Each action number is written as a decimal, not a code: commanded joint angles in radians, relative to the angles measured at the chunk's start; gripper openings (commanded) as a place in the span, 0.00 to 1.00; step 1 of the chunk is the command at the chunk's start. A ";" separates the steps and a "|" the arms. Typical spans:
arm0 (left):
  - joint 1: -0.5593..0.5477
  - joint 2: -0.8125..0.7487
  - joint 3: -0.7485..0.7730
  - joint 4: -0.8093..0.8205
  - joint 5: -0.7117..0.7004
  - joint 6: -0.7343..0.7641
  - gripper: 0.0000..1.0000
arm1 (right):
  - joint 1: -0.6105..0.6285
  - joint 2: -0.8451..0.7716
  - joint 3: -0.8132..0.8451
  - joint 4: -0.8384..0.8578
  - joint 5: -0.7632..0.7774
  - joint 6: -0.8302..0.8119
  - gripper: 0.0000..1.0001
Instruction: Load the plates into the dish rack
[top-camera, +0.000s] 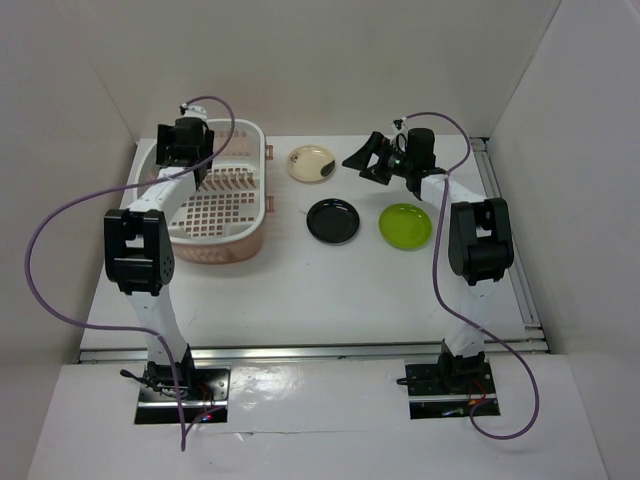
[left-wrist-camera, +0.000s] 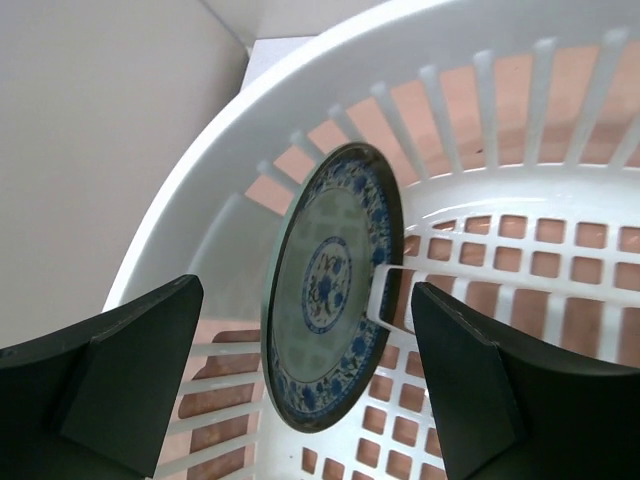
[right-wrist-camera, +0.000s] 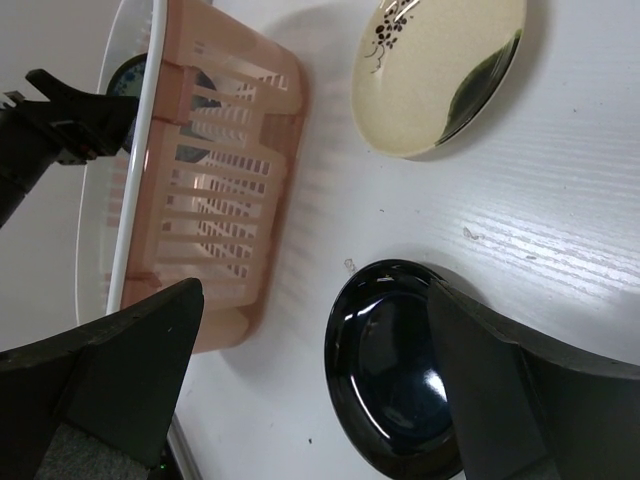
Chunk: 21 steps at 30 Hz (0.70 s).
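Blue plate stands in rack, seemingly against a peg. Cream plate, black plate and green plate lie on the bench. Both my jaws are spread and empty.

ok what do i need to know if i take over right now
Left gripper: open, fingers either side of the blue plate, not touching it.
Right gripper: open, empty, above the table near the black plate.
Blue plate: standing on edge in the rack.
Black, cream and green plates: flat on the table, right of the rack.
Done: one plate racked.
Left: three plates to load.
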 joint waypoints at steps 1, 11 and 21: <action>0.005 -0.035 0.064 -0.050 0.055 -0.081 0.99 | 0.001 -0.029 0.008 0.036 0.001 -0.023 1.00; 0.005 -0.249 0.158 -0.257 0.290 -0.303 0.99 | 0.001 0.084 0.254 -0.197 0.153 -0.177 1.00; 0.005 -0.424 0.178 -0.302 1.010 -0.581 0.99 | 0.044 0.369 0.552 -0.328 0.178 -0.198 1.00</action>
